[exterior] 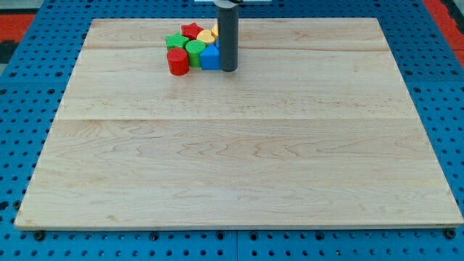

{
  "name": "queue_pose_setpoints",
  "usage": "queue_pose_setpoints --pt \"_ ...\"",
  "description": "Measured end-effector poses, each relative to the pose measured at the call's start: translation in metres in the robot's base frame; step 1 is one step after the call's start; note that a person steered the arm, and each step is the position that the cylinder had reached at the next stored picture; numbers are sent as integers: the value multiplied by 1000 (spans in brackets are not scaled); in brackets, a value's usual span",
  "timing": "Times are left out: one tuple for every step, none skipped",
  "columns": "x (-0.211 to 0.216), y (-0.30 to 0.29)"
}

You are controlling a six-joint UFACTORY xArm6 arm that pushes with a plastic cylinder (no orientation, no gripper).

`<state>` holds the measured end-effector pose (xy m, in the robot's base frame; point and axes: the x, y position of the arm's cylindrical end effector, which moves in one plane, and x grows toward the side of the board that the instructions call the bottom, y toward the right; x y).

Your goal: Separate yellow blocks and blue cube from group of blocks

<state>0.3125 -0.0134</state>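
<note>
The blue triangular block sits just to the view's left of my tip [228, 69], touching or nearly so; a yellow block [206, 35] lies behind it, beside the rod, partly hidden, so its shape and number are unclear. Red star [192, 30], green blocks [194, 48] and red cylinder [178, 61] crowd farther left (one tight cluster, probably why I stand at its edge). No jaws exist here; only a rod on the wooden board [239, 159].
</note>
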Motion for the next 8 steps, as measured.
queue_pose_setpoints --pt "-40 -9" --pt "-39 -35" --pt "-36 -48" --pt "-36 -51" --pt "-36 -66" --pt "-28 -37" --pt "-24 43" --pt "-78 120"
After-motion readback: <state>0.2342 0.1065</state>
